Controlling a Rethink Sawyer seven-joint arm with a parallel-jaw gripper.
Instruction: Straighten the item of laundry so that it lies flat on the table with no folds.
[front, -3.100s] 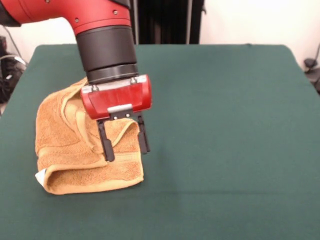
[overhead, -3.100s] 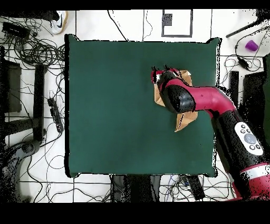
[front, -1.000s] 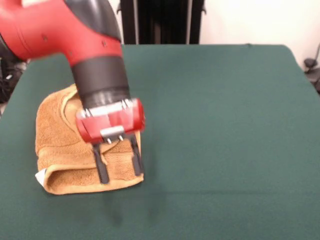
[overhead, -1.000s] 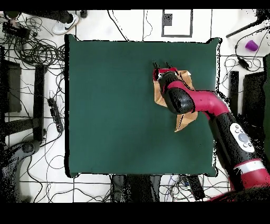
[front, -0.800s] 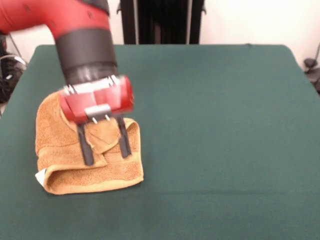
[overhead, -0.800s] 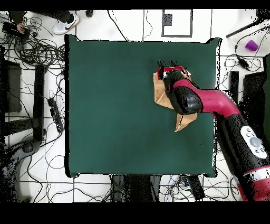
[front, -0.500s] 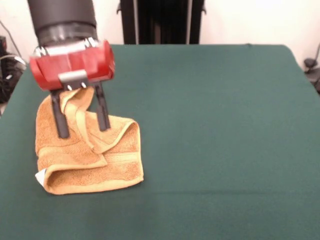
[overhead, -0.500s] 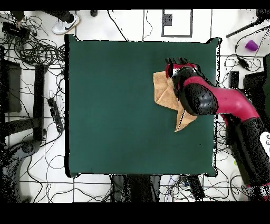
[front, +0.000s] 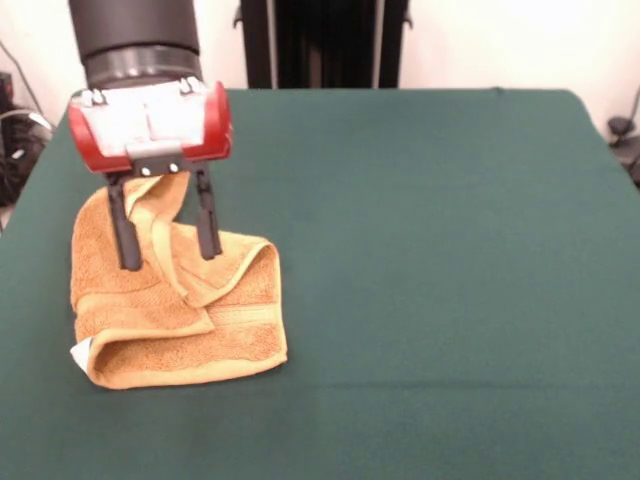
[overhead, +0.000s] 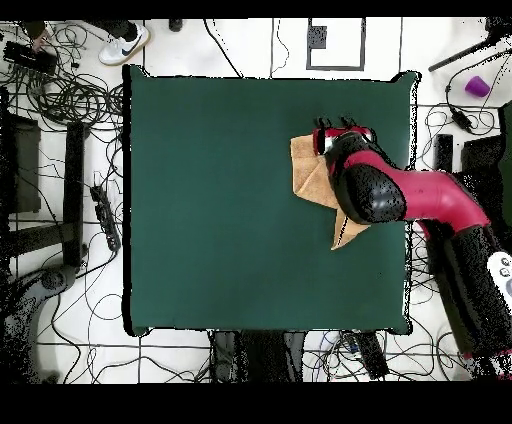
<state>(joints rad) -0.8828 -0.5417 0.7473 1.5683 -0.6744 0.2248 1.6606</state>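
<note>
The golden-orange towel, the item of laundry (front: 175, 320), lies folded and bunched at the left of the green table (front: 430, 250) in the front view, with a small white tag (front: 81, 352) at its near-left corner. My gripper (front: 168, 250) hangs open high above the towel; its two black fingers (front: 127, 230) only appear to straddle the raised middle fold in the front view, and nothing is held. From overhead, the arm covers most of the towel (overhead: 312, 172), and the gripper (overhead: 336, 127) shows near the table's right edge.
Cables and equipment lie on the floor around the table (overhead: 250, 200) in the overhead view. A shoe (overhead: 126, 42) of a person shows at the top left, beyond the table corner. A purple object (overhead: 477, 86) sits on the floor at the right.
My gripper has risen and, in the front view, moved from the towel's right front part to its left middle fold. It stays open. The towel's shape is unchanged.
</note>
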